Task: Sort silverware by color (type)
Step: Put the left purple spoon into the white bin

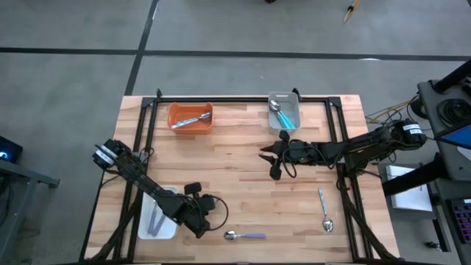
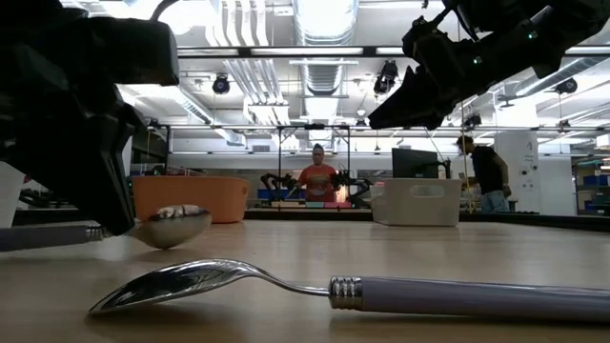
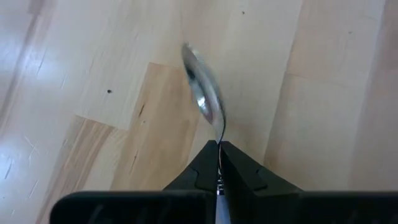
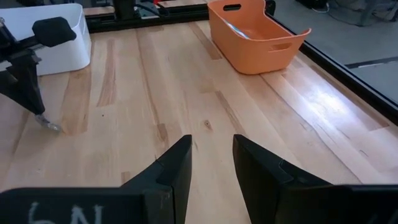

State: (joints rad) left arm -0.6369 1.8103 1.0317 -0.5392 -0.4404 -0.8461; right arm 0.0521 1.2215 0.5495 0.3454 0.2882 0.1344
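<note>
My left gripper (image 1: 200, 227) is near the table's front edge, beside the white tray (image 1: 147, 228), and is shut on a spoon. The spoon's shiny bowl (image 3: 202, 87) sticks out ahead of the fingers, low over the wood (image 2: 172, 227). Its handle (image 2: 43, 236) runs back under the gripper. A lavender-handled spoon (image 1: 244, 235) lies flat on the table just to the right of it. A pale blue spoon (image 1: 324, 210) lies at the front right. My right gripper (image 1: 274, 158) hovers open over the table's middle, holding nothing. My left gripper pinches the spoon's thin neck (image 3: 219, 140) between its two fingertips, just ahead of the handle's ferrule. The fingers slant steeply down and run along the spoon. The bowl points away from them, close to the table; I cannot tell whether it touches.
The orange tray (image 1: 191, 116) at the far edge holds a spoon, and the grey tray (image 1: 293, 116) beside it holds teal spoons. Lavender handles (image 1: 156, 221) lie in the white tray. A black frame (image 1: 243, 97) runs along the table's far edge and sides. People stand beyond the table.
</note>
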